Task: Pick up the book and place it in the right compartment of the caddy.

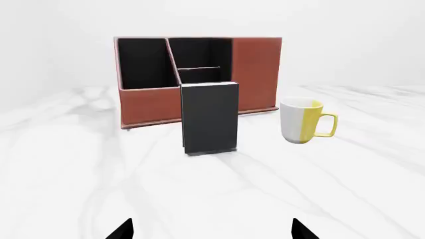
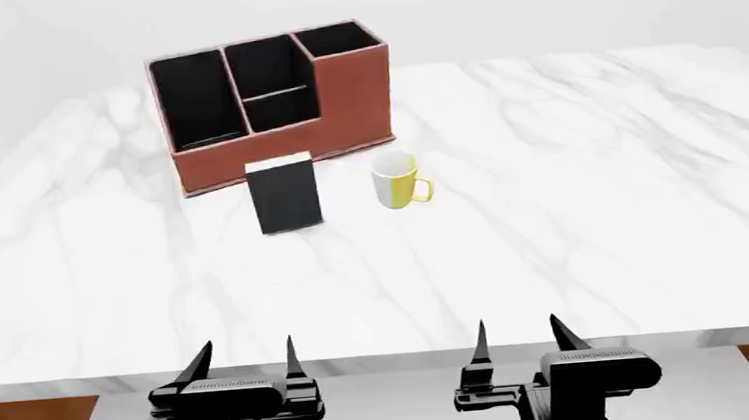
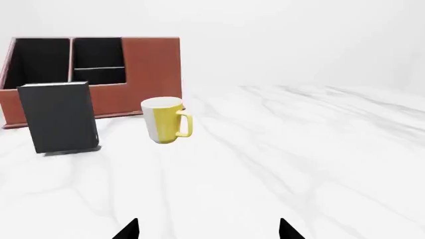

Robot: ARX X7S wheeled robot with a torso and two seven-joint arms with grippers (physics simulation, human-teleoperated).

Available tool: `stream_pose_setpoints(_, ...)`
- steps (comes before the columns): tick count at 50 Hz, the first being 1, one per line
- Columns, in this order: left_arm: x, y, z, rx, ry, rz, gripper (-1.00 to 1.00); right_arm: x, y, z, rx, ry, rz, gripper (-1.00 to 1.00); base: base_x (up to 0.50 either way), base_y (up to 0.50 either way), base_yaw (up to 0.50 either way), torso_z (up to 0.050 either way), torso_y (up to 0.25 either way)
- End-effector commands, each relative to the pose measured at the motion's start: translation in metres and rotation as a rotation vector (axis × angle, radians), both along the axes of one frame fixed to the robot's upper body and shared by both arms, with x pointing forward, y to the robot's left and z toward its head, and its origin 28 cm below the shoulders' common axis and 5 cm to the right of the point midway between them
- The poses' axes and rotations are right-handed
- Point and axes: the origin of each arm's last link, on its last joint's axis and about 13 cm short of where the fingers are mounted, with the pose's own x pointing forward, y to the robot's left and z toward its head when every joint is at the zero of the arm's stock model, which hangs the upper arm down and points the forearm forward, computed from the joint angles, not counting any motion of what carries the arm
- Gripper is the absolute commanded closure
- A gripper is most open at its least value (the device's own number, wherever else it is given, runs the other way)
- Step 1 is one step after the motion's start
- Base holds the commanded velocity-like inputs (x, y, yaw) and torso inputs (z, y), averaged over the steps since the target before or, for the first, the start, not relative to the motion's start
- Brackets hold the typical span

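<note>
1. Reddish-brown leather-look walls were seen on the caddy [image 2: 282, 147], which was set at the far left of the white marble table [image 2: 589, 203], its black-lined sections open upward.
2. At the near edge of the table, on the left, the left gripper [image 2: 249, 365] was held low with its fingers spread wide and nothing between them; it was kept well apart from everything on the table.
3. The book [image 2: 285, 194] was stood upright just in front of the caddy's low front wall, near it, though contact between the two could not be judged. It was placed well ahead of the left gripper and only slightly to that gripper's right; in the left wrist view the book [image 1: 210, 118] was found almost centred between the two dark fingertips at the frame's edge.
4. The right compartment [image 2: 338, 40] was located at the caddy's right end, behind its tall front wall, beyond and slightly right of the book.
5. A yellow and white mug [image 2: 399, 180] was set just right of the book, apart from it, with its handle turned to the right.
6. The right gripper [image 2: 519, 342] was likewise held at the near table edge with its fingers parted wide and empty; the book [image 3: 58, 117] was seen far ahead and well to its left.
</note>
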Motion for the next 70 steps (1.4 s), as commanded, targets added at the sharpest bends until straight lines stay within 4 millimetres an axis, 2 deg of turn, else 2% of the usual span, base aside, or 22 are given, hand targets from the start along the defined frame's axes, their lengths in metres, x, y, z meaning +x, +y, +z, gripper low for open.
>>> stream_pose_setpoints(1, 0.002, 0.001, -0.001, 0.0, 0.01, 0.0, -1.0, 0.0, 0.001, 0.001, 0.007, 0.023, -0.005, -1.0, 0.0, 0.0, 0.0, 0.0, 0.0)
stream_pose_setpoints(23, 0.002, 0.001, 0.0, 0.0, 0.009, 0.003, -1.0, 0.0, 0.002, 0.002, 0.032, 0.025, 0.025, -1.0, 0.0, 0.45, 0.0, 0.0, 0.0)
stream_pose_setpoints(27, 0.003, 0.001, 0.0, -0.008, 0.019, 0.006, -1.0, 0.003, 0.0, 0.002, 0.032, 0.058, -0.052, -1.0, 0.0, 0.0, 0.0, 0.0, 0.0)
stream_pose_setpoints(31, 0.002, 0.001, 0.005, -0.016, 0.027, 0.011, -1.0, 0.001, -0.001, 0.015, 0.043, 0.018, -0.036, -1.0, 0.0, 0.0, 0.0, 0.0, 0.0)
stream_pose_setpoints(32, 0.002, 0.001, 0.005, -0.013, 0.026, 0.01, -1.0, -0.002, 0.0, 0.016, 0.109, 0.039, 0.046, -1.0, 0.0, -0.01, 0.0, 0.0, 0.0)
stream_pose_setpoints(33, 0.002, 0.001, 0.004, -0.011, 0.026, 0.011, -1.0, -0.002, -0.001, 0.015, 0.148, 0.052, 0.05, -1.0, 0.0, -0.23, 0.0, 0.0, 0.0)
stream_pose_setpoints(37, 0.003, 0.001, 0.002, -0.008, 0.028, 0.01, -1.0, 0.0, -0.001, 0.006, 0.093, 0.049, 0.011, -1.0, 0.0, -0.5, 0.0, 0.0, 0.0)
stream_pose_setpoints(46, 0.003, 0.001, 0.007, -0.004, 0.025, 0.012, -1.0, 0.002, -0.002, 0.011, 0.095, 0.077, -0.045, -1.0, 0.0, -0.22, 0.0, 0.0, 0.0)
stream_pose_setpoints(48, 0.009, 0.002, 0.051, 0.023, 0.022, 0.017, -1.0, 0.008, -0.006, 0.049, 0.061, 0.079, -0.048, -1.0, 0.0, 0.0, 0.0, 0.0, 0.0)
stream_pose_setpoints(50, 0.008, 0.002, 0.051, 0.025, 0.039, 0.017, -1.0, 0.008, -0.006, 0.05, 0.061, 0.079, -0.048, -1.0, 0.0, 0.0, 0.0, 0.0, 0.0)
stream_pose_setpoints(51, 0.028, 0.012, 0.107, -0.042, -0.104, 0.002, -1.0, 0.027, -0.02, 0.107, 0.085, -0.065, -0.058, -1.0, 0.0, 0.0, 0.0, 0.0, 0.0)
stream_pose_setpoints(52, 0.033, 0.01, 0.16, -0.043, -0.252, -0.029, -1.0, 0.029, -0.019, 0.156, 0.108, -0.196, -0.019, -1.0, 0.0, 0.0, 0.0, 0.0, 0.0)
stream_pose_setpoints(53, 0.034, 0.01, 0.2, -0.03, -0.344, -0.049, -1.0, 0.026, -0.018, 0.195, 0.094, -0.297, 0.016, -1.0, 0.0, 0.0, 0.0, 0.0, 0.0)
stream_pose_setpoints(54, 0.04, 0.011, 0.23, -0.052, -0.365, -0.084, -1.0, 0.03, -0.02, 0.224, 0.054, -0.322, 0.028, -1.0, 0.5, 0.0, 0.0, 0.0, 0.0)
stream_pose_setpoints(55, 0.045, 0.012, 0.257, -0.042, -0.359, -0.077, -1.0, 0.036, -0.023, 0.245, 0.015, -0.297, 0.002, -1.0, 0.5, 0.0, 0.0, 0.0, 0.0)
stream_pose_setpoints(56, 0.05, 0.013, 0.282, -0.012, -0.328, -0.064, -1.0, 0.043, -0.026, 0.257, -0.021, -0.211, -0.004, -1.0, 0.5, 0.0, 0.0, 0.0, 0.0)
stream_pose_setpoints(57, 0.053, 0.015, 0.284, 0.014, -0.202, -0.05, -1.0, 0.045, -0.028, 0.254, -0.045, -0.062, 0.006, -1.0, 0.5, 0.0, 0.0, 0.0, 0.0)
stream_pose_setpoints(58, 0.057, 0.017, 0.284, 0.011, -0.085, -0.038, -1.0, 0.045, -0.031, 0.256, -0.067, 0.016, 0.003, -1.0, 0.5, 0.0, 0.0, 0.0, 0.0)
stream_pose_setpoints(61, 0.067, 0.019, 0.303, -0.017, -0.104, -0.024, -1.0, 0.046, -0.032, 0.279, -0.079, -0.019, -0.019, -1.0, 0.5, 0.0, 0.0, 0.0, 0.0)
stream_pose_setpoints(62, 0.069, 0.02, 0.302, -0.018, -0.098, -0.023, -1.0, 0.045, -0.031, 0.281, -0.097, -0.024, -0.016, -1.0, 0.5, 0.0, 0.0, 0.0, 0.0)
stream_pose_setpoints(67, 0.072, 0.018, 0.291, -0.002, -0.081, -0.025, -1.0, 0.042, -0.028, 0.28, -0.098, -0.022, -0.012, -1.0, 0.5, 0.0, 0.0, 0.0, 0.0)
stream_pose_setpoints(70, 0.073, 0.018, 0.287, 0.011, -0.063, -0.032, -1.0, 0.046, -0.027, 0.271, -0.112, -0.004, -0.014, -1.0, 0.5, 0.0, 0.0, 0.0, 0.0)
